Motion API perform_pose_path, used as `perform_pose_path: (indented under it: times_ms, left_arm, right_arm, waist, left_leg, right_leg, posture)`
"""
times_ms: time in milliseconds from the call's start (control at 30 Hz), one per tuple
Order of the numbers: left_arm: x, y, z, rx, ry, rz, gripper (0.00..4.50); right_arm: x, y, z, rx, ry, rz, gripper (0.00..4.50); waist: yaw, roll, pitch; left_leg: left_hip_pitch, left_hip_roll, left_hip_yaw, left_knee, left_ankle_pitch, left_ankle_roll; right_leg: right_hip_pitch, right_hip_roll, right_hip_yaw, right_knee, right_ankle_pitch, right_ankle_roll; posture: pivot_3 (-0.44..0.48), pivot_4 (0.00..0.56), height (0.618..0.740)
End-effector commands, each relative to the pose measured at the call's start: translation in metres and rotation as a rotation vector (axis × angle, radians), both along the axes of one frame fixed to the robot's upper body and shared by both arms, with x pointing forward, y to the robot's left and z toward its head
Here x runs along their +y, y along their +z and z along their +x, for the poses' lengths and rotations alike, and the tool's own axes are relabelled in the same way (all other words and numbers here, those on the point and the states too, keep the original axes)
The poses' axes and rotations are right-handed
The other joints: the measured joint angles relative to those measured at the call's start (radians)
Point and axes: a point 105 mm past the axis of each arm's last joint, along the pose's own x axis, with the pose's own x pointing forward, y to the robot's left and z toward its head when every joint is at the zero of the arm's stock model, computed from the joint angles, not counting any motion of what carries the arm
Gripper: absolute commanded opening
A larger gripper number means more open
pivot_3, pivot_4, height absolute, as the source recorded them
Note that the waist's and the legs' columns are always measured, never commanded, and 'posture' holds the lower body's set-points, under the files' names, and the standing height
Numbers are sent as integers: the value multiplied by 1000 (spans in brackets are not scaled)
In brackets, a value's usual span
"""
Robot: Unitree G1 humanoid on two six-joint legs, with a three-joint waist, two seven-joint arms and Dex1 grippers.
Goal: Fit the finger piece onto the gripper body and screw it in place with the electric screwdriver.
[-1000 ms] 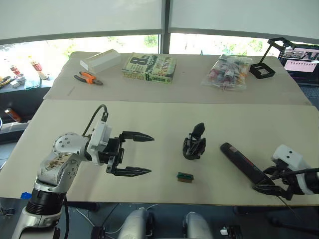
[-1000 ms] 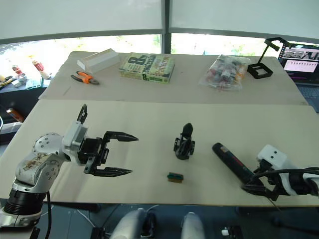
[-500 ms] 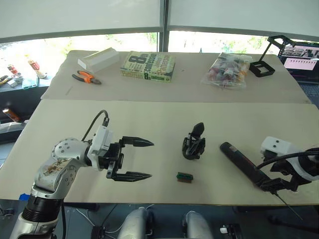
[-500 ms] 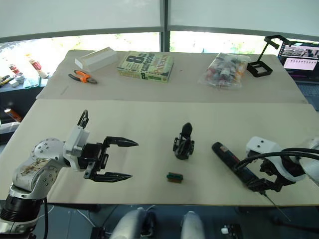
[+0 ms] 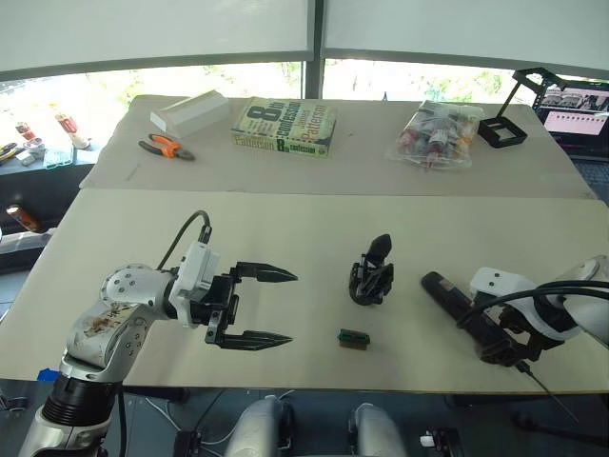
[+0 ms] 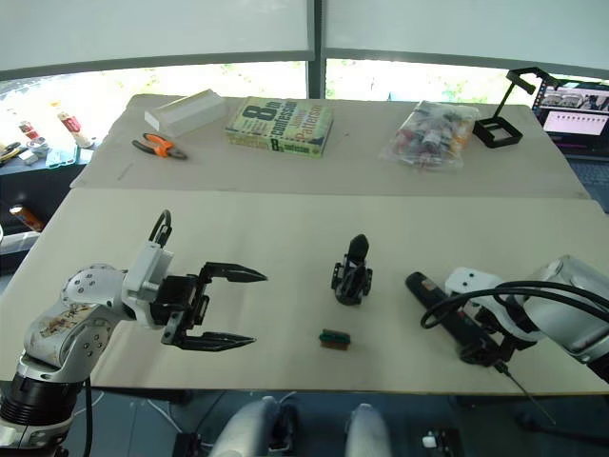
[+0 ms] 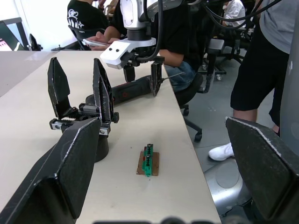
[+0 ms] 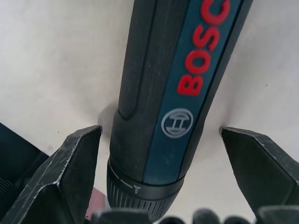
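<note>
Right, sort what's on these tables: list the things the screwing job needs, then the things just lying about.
Needed for the job:
- gripper body, standing mid-table
- electric screwdriver, lying between the open fingers of the right gripper
- small green-topped block

Just lying about:
- orange-handled pliers
- book
- white box
- clear bag of small items
- black stand

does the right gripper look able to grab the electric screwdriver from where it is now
Probably yes: the right gripper is open, with a finger on each side of the electric screwdriver lying on the table, and nothing else sits between them.
</note>
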Motion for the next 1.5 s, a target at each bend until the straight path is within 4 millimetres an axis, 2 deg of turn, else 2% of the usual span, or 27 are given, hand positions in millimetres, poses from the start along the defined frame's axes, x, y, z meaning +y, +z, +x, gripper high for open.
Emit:
perform_pose_path:
  times_ms: [33,67,100,333,467,567,700,800,900,967,1033,1133,1233,1400,1500]
  left_arm:
    - [-2,7,-4,-34,-20,-5,4500]
    - [-2,7,-4,-35,-20,-4,4500]
    - [-2,7,-4,-36,-21,-4,4500]
    - [-1,9,-1,-45,-22,0,4500]
    - [0,9,0,-47,-26,2,4500]
    - [0,8,0,-44,-37,3,4500]
    - [1,7,1,-45,-43,-5,4500]
    - [2,9,5,-44,-32,-29,4500]
    - [5,3,6,-39,-24,-10,4500]
    - [7,-6,6,-32,-21,27,4500]
    - [10,-16,2,-30,-37,73,4500]
    - [9,-41,8,-30,30,133,4500]
    - [5,-65,7,-33,43,180,4500]
    - [-12,-78,9,-22,82,158,4500]
    - [-22,-80,11,-22,93,152,4500]
  right_arm:
    - [-5,-3,-10,47,-32,-21,4461]
    - [-5,-4,-11,51,-28,-23,4461]
    - [-5,-5,-12,54,-29,-24,4228]
    - [-15,-15,-15,60,-56,-41,1959]
    - [-20,-12,-11,32,-94,-28,1927]
    - [-26,1,-8,-20,-144,4,1927]
    - [-42,38,-3,-184,-269,114,1927]
    - [-39,70,-4,-364,-262,304,1927]
    - [-20,127,-14,-704,-154,634,1927]
    - [-7,150,-26,-858,-75,787,1927]
    - [6,160,-34,-943,-33,869,1927]
    - [28,168,-40,-1143,20,1008,1927]
    - [60,151,-47,-1154,89,1068,1927]
    - [113,123,-60,-1116,389,1122,1927]
    - [134,111,-64,-1082,493,1204,1927]
  waist:
    - [0,0,0]
    - [0,0,0]
    - [0,0,0]
    - [1,-3,-1]
    - [1,-6,-3]
    - [4,-6,-3]
    - [9,-5,-2]
    - [10,-4,-3]
    - [6,-3,-3]
    - [4,-3,-3]
    - [2,-3,-3]
    - [1,-5,-3]
    - [6,-5,-3]
    - [5,-4,-4]
    - [1,-4,-4]
  left_leg:
    - [0,0,0,0,0,0]
    - [0,0,0,0,0,0]
    - [0,0,0,0,0,0]
    - [0,0,0,0,0,0]
    - [1,0,0,1,0,0]
    - [1,0,0,1,0,0]
    - [0,-1,0,1,0,0]
    - [-1,0,1,1,0,0]
    - [0,1,0,1,1,-1]
    - [0,2,0,0,2,-3]
    - [1,3,0,-1,2,-3]
    - [2,5,0,-1,2,-3]
    - [1,5,0,-1,2,-3]
    - [0,3,0,-1,2,-3]
    - [1,3,1,-1,2,-3]
  right_leg:
    - [0,0,0,0,0,0]
    - [0,0,0,0,0,0]
    - [0,0,0,0,0,0]
    - [1,1,0,0,0,0]
    - [1,1,-1,0,0,0]
    - [1,1,-1,0,0,1]
    - [2,0,-1,1,0,1]
    - [1,2,0,2,0,1]
    - [2,7,1,2,0,1]
    - [2,10,2,1,0,0]
    - [2,11,3,1,0,0]
    - [3,12,4,0,1,-1]
    - [2,12,5,0,2,-2]
    - [0,11,5,1,2,-2]
    - [1,12,5,2,2,-2]
  posture:
    - [0,150,740]
    - [0,150,740]
    - [0,150,740]
    - [0,150,740]
    - [0,150,740]
    - [0,150,740]
    - [0,150,740]
    - [0,150,740]
    - [0,150,740]
    - [0,150,740]
    - [0,150,740]
    - [0,150,740]
    - [0,150,740]
    - [0,150,740]
    - [0,150,740]
